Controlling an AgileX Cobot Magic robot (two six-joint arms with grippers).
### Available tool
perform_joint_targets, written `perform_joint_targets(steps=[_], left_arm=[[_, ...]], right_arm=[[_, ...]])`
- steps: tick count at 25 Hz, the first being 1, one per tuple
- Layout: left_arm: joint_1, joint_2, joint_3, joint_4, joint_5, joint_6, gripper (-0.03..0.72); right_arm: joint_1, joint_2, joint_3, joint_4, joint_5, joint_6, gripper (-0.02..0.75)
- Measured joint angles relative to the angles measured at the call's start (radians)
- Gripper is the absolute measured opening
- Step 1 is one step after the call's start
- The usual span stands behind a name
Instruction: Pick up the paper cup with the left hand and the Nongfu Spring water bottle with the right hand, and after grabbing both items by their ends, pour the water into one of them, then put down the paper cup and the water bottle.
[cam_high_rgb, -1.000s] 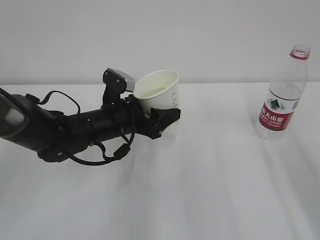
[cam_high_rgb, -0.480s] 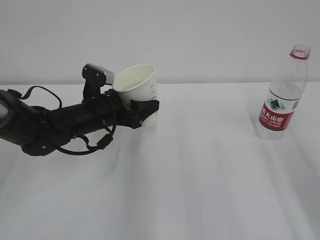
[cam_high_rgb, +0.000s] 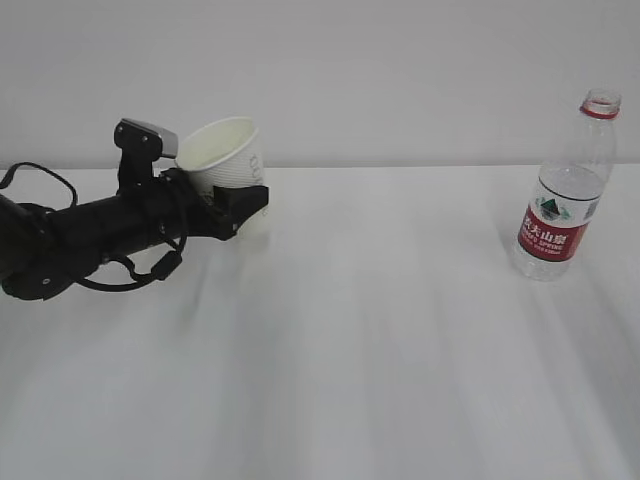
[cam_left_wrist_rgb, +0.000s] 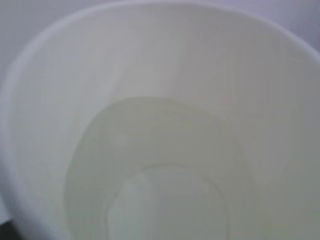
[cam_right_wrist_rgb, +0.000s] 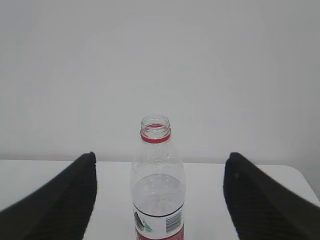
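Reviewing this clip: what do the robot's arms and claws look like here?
The left arm is a thick black tube with loose black cables looping under it and a grey-topped block mounted above the wrist; its claw is black. Of the right claw, only two broad black fingers show, plain and unmarked.

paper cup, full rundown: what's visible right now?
The paper cup is small, white and tapered, with a cream inside and an embossed side. The left gripper clamps its lower part and holds it tilted, mouth up and leaning left, at the table's far left, well away from the bottle. The left wrist view looks into it and shows a shallow pool of clear water at the bottom.
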Motion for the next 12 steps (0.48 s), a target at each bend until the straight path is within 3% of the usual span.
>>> perform_joint_targets(steps=[12], left_arm=[[0.141, 0.000, 0.000, 0.004, 0.000, 0.000, 0.510]], right_arm=[[0.000, 0.000, 0.000, 0.000, 0.000, 0.000, 0.594]])
